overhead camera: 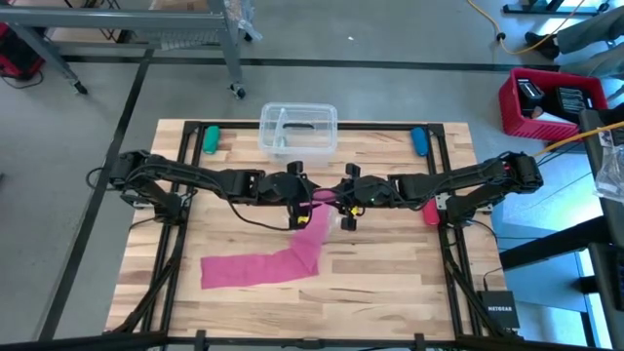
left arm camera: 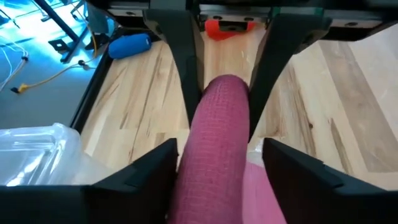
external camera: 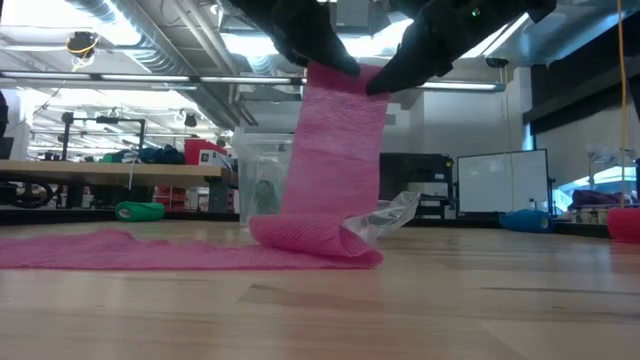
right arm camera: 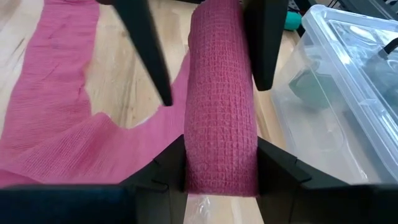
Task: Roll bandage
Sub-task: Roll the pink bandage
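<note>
Operator: Bandage [overhead camera: 261,265] location?
Technician: Loose end is lying on the table [overhead camera: 390,283]; roll is hanging mid-air. Right gripper [right arm camera: 221,177] is clamping it. Left gripper [left arm camera: 219,163] is straddling it, jaws half open and closing, not gripping.

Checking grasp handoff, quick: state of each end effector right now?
Left end effector: open, fingers either side of the bandage, not clamped.
Right end effector: shut on the bandage, holding its rolled end above the table.
</note>
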{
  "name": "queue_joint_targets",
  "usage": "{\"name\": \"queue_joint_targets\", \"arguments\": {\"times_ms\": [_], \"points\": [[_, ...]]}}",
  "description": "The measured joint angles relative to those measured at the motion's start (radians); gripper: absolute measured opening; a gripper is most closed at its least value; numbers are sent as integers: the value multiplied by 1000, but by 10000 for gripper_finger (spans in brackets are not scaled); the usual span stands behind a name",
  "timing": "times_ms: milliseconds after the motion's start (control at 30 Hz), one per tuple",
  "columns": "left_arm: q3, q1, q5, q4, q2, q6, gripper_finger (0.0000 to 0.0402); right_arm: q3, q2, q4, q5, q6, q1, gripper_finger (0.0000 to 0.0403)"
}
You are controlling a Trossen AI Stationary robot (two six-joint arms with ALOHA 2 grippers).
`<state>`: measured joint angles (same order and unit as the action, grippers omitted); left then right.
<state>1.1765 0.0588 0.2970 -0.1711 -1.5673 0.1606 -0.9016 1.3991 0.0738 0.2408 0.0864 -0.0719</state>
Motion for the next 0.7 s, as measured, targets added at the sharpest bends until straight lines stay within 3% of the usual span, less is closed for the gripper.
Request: {"name": "queue_joint_targets", "arguments": {"times_ms": [233,467,700], "points": [[0,0,-3,-8,0,12,132,0,0,-1,-35,0,0,147],[0,0,-7,-20,0,13,114,0,-7,8,-77,-17,0,149],[-1,15,-1,-36,-2,71,111,-126,-82,355,-196,-92,-1,215]]}}
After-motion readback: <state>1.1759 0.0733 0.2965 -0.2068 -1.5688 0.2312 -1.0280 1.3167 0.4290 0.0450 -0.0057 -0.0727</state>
